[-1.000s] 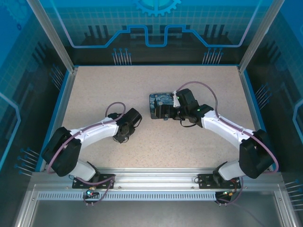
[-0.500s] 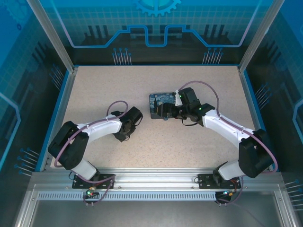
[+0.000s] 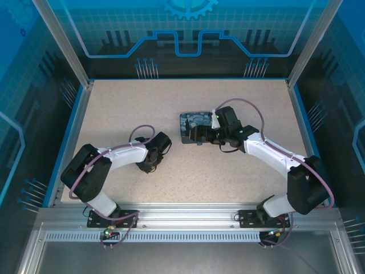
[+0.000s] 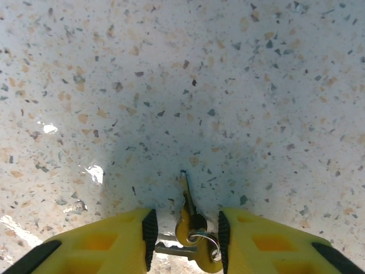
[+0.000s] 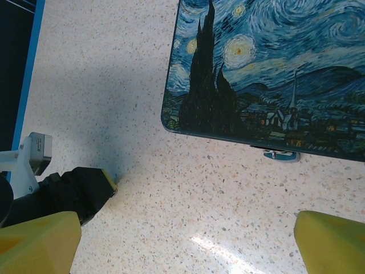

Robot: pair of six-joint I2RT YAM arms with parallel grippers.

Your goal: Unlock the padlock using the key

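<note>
So the desk (image 3: 114, 103) is a pale speckled slab, beige and grey flecks all over, with a blue rim round the edges and some glare spots. Sitting flat on it right of the middle is a dark blue box (image 5: 274, 74) with a swirly starry-night print. The padlock (image 5: 280, 154), tiny and blue, pokes out at the box's near edge, can't tell if it rests on the desk. Well off to the left the key (image 4: 186, 197) lies flat, on a ring (image 4: 208, 242) with a second key.

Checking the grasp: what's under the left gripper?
Two ringed keys lie on the table between the parted fingers of the left gripper; one finger hides the lower key's tip.
</note>
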